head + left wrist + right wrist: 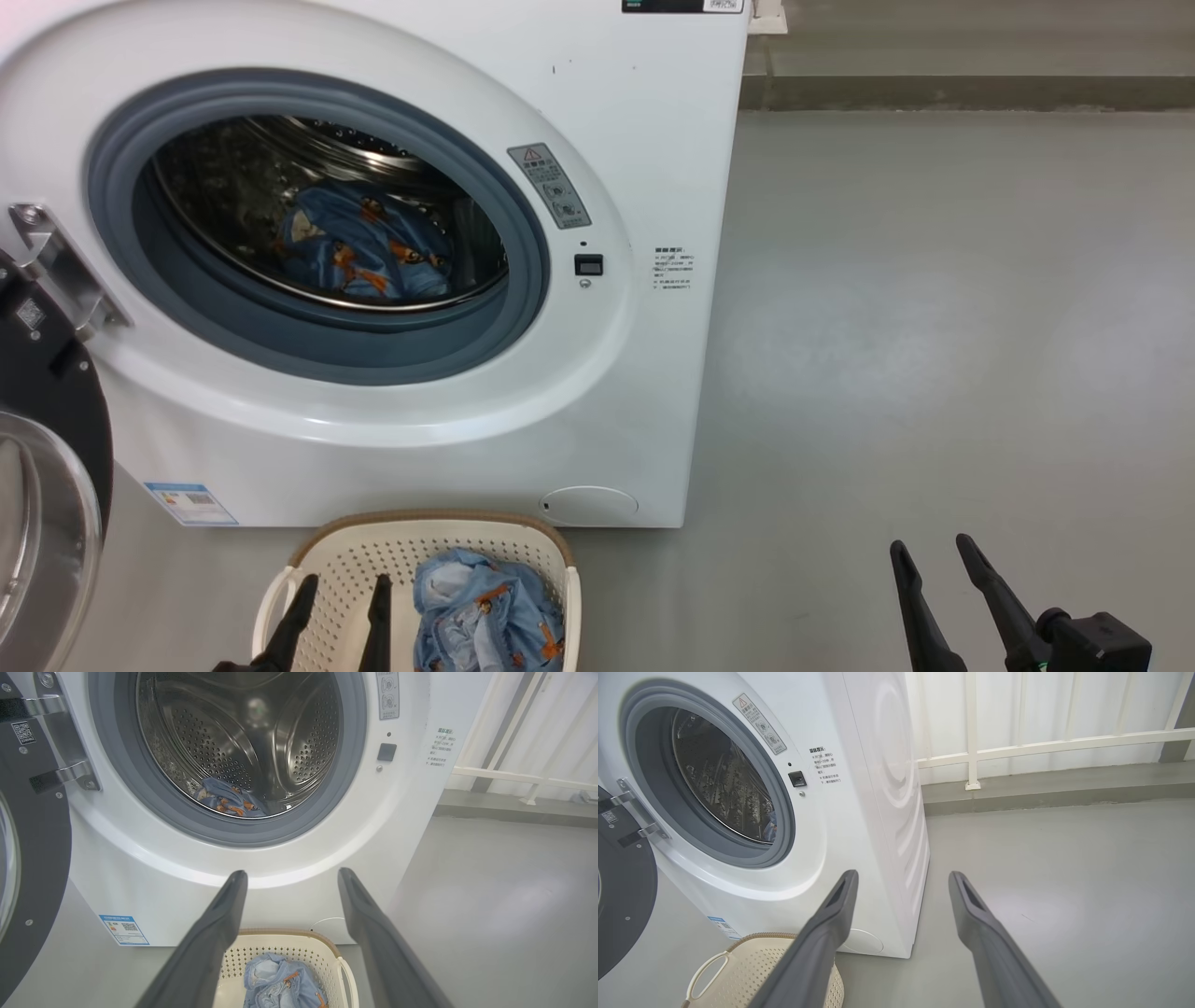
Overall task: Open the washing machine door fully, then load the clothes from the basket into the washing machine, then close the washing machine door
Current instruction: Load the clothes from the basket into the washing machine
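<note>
2 heaps of clothes (485,616), in drum (233,187) and basket (429,516) (near end cut off). My left gripper (344,581) and right gripper (931,543) gape empty.

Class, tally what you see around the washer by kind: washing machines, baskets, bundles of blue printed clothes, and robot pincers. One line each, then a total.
Washing machine: 1
Basket: 1
Clothes bundles: 2 (bundle in the drum, bundle in the basket)
Pincers: 2 (left pincer, right pincer, both open)
Total: 6
</note>
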`<state>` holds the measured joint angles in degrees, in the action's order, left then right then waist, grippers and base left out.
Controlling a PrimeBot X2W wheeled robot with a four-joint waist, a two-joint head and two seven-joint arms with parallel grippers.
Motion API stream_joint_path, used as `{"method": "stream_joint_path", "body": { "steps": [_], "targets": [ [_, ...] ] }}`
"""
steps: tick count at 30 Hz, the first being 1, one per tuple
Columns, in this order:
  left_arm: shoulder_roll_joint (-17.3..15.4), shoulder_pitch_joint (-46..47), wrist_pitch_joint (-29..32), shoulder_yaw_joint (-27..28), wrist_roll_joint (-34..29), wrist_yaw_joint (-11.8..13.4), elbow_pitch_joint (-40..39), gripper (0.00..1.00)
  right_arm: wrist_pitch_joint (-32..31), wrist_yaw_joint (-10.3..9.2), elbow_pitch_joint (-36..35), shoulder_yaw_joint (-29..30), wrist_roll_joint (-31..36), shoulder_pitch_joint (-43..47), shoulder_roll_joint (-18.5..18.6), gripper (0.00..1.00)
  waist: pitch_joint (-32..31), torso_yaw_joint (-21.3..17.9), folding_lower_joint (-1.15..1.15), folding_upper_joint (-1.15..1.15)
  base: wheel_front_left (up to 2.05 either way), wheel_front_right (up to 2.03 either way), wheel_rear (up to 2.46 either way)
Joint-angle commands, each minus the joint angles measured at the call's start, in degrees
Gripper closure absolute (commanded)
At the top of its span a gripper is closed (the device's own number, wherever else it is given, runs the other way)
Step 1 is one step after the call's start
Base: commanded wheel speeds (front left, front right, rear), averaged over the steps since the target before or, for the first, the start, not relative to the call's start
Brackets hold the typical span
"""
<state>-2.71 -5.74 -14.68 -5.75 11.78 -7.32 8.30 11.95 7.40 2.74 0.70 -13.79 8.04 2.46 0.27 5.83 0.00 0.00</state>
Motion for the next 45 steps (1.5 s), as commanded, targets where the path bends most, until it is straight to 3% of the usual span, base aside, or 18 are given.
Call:
{"method": "stream_joint_path", "body": {
  "steps": [1,27,35,45],
  "targets": [
    [-0.2,0.6,-0.3,1.5,-0.1,0.1,-1.5,0.0,0.6,0.09,-1.2,-1.4,-0.5,-0.7,0.4,0.0,-0.4,0.2,0.0,0.0,0.0,0.0,0.0],
    [-0.2,1.8,-0.3,0.1,1.1,0.8,2.1,0.0,-0.2,0.09,-2.4,-1.6,0.5,-1.4,0.4,0.0,2.7,0.6,0.0,0.0,0.0,0.0,0.0],
    [-0.2,6.1,-0.3,-1.0,2.7,1.0,8.7,0.0,-1.3,0.09,-4.3,-1.3,2.0,-2.6,0.4,0.0,8.6,0.0,0.0,0.0,0.0,0.0,0.0],
    [-0.5,17.5,-0.3,-0.4,3.0,0.4,23.9,0.0,-2.0,0.09,-6.9,-1.1,3.7,-5.8,0.4,0.0,18.5,-2.7,0.0,0.0,0.0,0.0,0.0]
  ]
}}
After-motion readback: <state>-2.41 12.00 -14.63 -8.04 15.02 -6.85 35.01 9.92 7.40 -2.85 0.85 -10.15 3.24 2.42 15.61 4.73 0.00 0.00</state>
